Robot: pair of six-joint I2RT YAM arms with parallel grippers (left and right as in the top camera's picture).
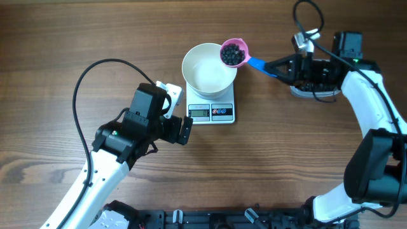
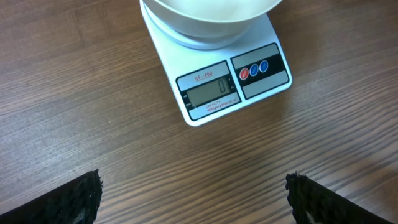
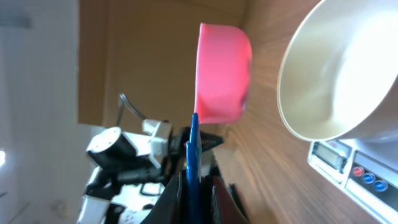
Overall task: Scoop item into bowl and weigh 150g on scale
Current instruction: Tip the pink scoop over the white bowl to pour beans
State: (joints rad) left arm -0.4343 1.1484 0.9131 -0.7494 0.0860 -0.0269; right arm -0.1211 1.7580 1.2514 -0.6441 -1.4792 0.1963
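Note:
The white bowl stands on the scale, whose display reads zero in the left wrist view. My right gripper is shut on the blue handle of a pink scoop. The scoop hangs over the bowl's right rim and holds the item, a small heap of black beads. In the right wrist view the scoop shows from the side, beside the bowl. My left gripper is open and empty just left of the scale, with its fingers spread wide over bare wood.
A pale rim shows under the right arm at the right of the table; I cannot tell what it belongs to. Cables loop over the table behind both arms. Bare wood lies in front of the scale.

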